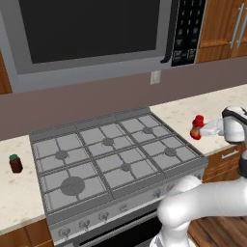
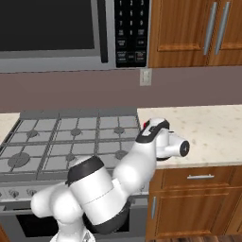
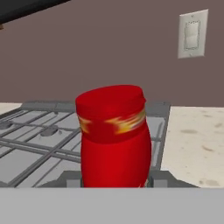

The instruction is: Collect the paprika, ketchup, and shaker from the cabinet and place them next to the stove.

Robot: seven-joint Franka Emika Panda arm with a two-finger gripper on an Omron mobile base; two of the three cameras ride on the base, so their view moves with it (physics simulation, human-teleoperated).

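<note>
Left base view: I see the ketchup [image 1: 197, 127] held in the gripper [image 1: 199, 128] above the counter [image 1: 183, 112], just right of the stove [image 1: 111, 149], with the paprika [image 1: 16, 163] standing on the counter left of the stove. Right base view: the arm [image 2: 142, 158] hides most of the bottle beside the stove's right edge. Hand view: the fingers [image 3: 158, 180] are closed against the ketchup's sides, stove grates behind it.
</note>
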